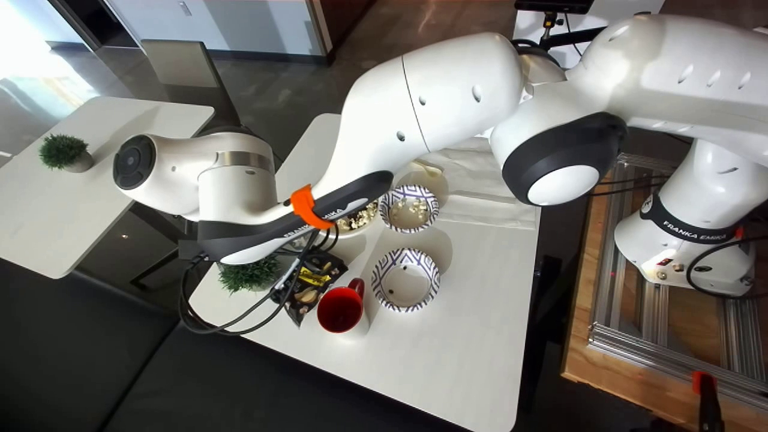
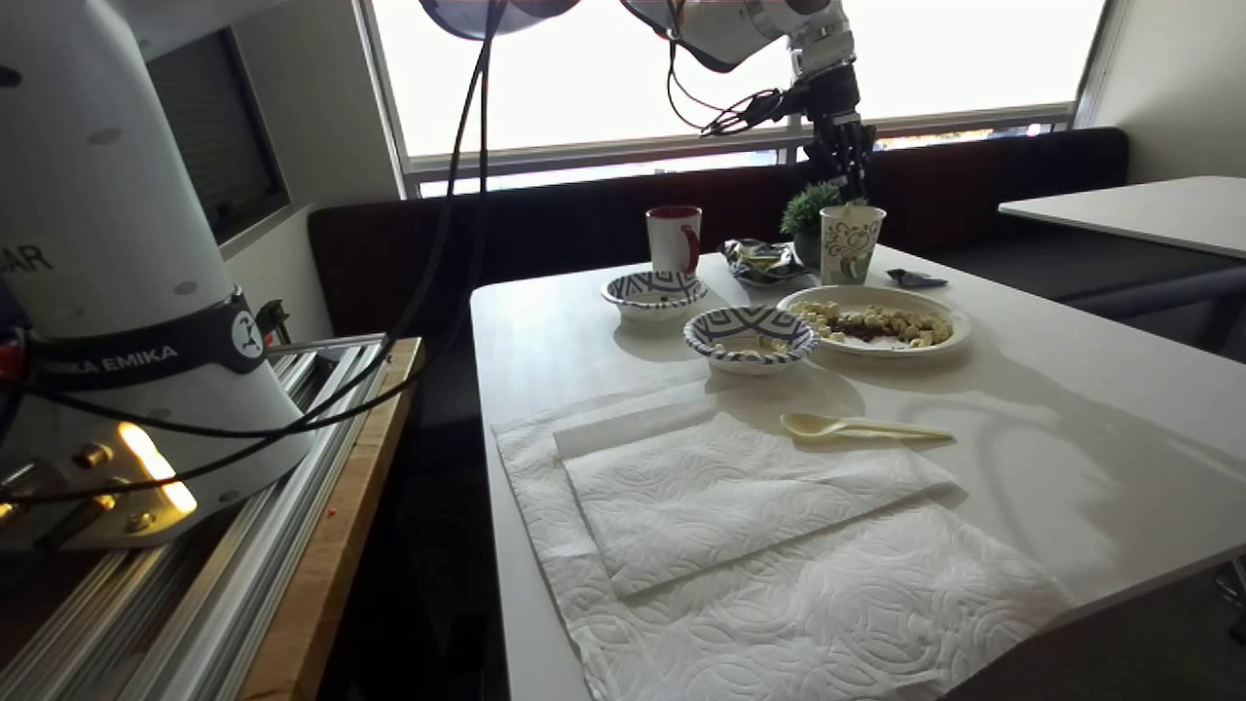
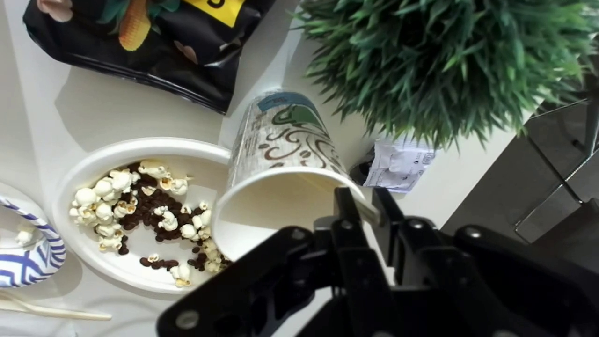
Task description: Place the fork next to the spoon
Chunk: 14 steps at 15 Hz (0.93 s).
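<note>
The fork stands in a patterned paper cup (image 2: 849,248), with its pale handle (image 3: 373,213) sticking out over the rim in the wrist view. Its lower part is hidden inside the cup (image 3: 285,133). My gripper (image 3: 364,199) is nearly closed, with the fork handle's end between its fingers. In an exterior view my gripper (image 2: 849,180) is right above the cup. The pale spoon (image 2: 861,428) lies on the table by the paper towels; it also shows in an exterior view (image 1: 429,169), and its handle in the wrist view (image 3: 70,312).
A plate (image 2: 959,341) of popcorn and beans stands beside the cup. A potted plant (image 3: 444,61), snack bag (image 3: 154,51) and small packet (image 3: 402,164) surround it. Two bowls (image 1: 405,281) (image 1: 409,208), a red-lined mug (image 1: 351,315) and paper towels (image 2: 740,497) are on the table.
</note>
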{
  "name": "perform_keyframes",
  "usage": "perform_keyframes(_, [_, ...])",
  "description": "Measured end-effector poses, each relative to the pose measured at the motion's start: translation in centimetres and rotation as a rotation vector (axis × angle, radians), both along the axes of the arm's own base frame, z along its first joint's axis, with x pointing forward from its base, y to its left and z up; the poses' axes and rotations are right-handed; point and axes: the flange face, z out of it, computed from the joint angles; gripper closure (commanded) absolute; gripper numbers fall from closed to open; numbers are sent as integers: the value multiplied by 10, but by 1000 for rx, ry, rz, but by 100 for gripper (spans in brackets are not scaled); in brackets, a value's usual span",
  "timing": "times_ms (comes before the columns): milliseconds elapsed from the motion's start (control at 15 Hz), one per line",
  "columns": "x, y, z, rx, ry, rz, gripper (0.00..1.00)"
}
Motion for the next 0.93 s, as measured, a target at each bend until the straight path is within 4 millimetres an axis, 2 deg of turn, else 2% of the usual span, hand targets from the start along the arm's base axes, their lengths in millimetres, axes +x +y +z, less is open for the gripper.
perform_keyframes(67, [0, 0, 1, 1, -1, 0, 95])
perform_keyframes(133, [0, 0, 1, 1, -2, 0, 100])
perform_keyframes(200, [0, 0, 2, 2, -4, 1, 98])
perform_keyframes(933, [2, -3, 4, 2, -5, -1, 99])
